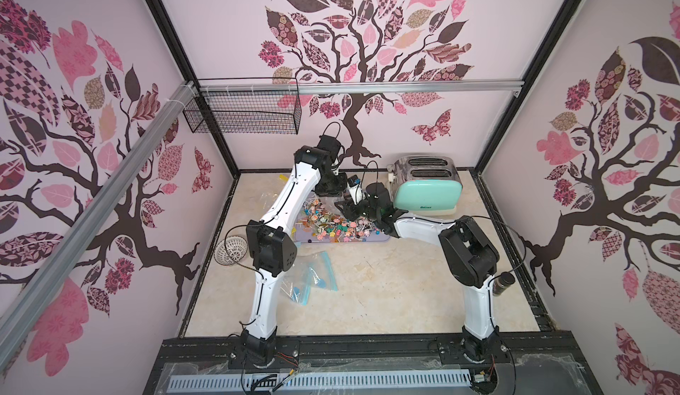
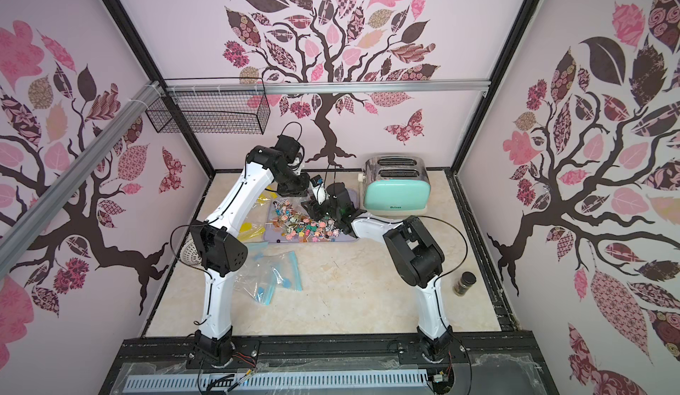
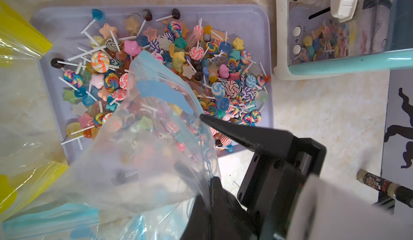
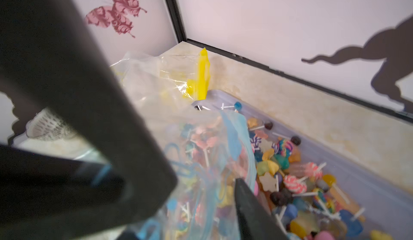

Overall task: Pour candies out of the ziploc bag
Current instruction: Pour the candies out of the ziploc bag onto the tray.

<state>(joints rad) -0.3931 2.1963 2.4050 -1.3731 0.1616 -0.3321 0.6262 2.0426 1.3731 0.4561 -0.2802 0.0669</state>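
Note:
A clear ziploc bag [image 3: 145, 149] with a blue zip hangs tilted over a lavender tray [image 3: 266, 48]. My left gripper [image 3: 211, 179] is shut on the bag's edge. Loose candies [image 3: 223, 71], small swirled and star-shaped lollipops on white sticks, lie heaped in the tray [image 1: 382, 238], and several more show through the bag's film [image 4: 201, 149]. My right gripper [image 4: 205, 183] stands open, its two black fingers apart with the bag between them; one fingertip [image 3: 202, 117] touches the bag near the zip. In both top views the two grippers meet above the candies [image 1: 331, 224] [image 2: 305, 227].
A mint toaster [image 1: 427, 187] stands just right of the tray. A yellow-zip bag [image 4: 201, 75] lies at the tray's far left. Blue-zip bags [image 1: 312, 275] lie on the table in front. A white strainer [image 1: 230, 249] is at the left and a spice jar [image 2: 464, 282] at the right.

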